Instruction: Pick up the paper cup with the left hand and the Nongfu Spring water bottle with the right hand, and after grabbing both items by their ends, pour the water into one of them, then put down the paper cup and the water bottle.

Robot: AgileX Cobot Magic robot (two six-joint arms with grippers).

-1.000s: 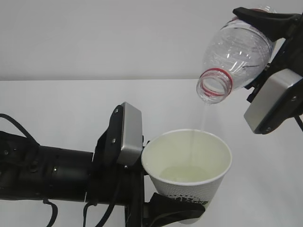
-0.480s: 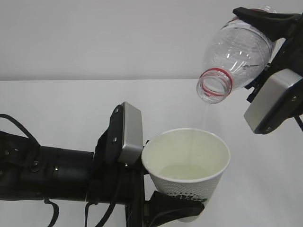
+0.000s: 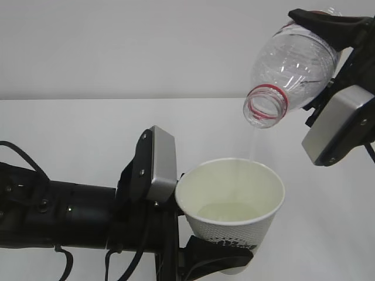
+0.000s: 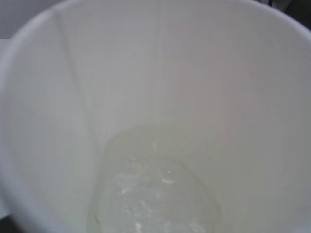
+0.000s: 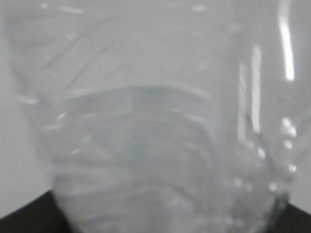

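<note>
**Pour underway: bottle tipped over cup**

Ext. view: we see the left end effector (image 3: pixel 220 257) at approx. 6 o'clock, clamped on the lower part of the paper cup (image 3: pixel 231 202), fingers wrapped round its base. Cup is upright, held above the white table (image 3: pixel 70 129), w/ a grey plate on the arm touching its rim at 9 o'clock. A shallow pool of water (image 3: pixel 229 212) sits in the cup bottom; left wrist view shows the same pool w/ small bubbles (image 4: pixel 155 194) inside the cream wall.

At approx. 1 o'clock the right end effector (image 3: pixel 328 29) grips the Nongfu Spring water bottle (image 3: pixel 293 64) by its far end. Bottle is tilted, open mouth w/ red neck ring pointing down toward 7 o'clock, above the cup and apart from it. A thin stream falls from the mouth into the cup. Right wrist view: blurred clear ribbed plastic (image 5: pixel 146 145) only; label not visible.
</note>
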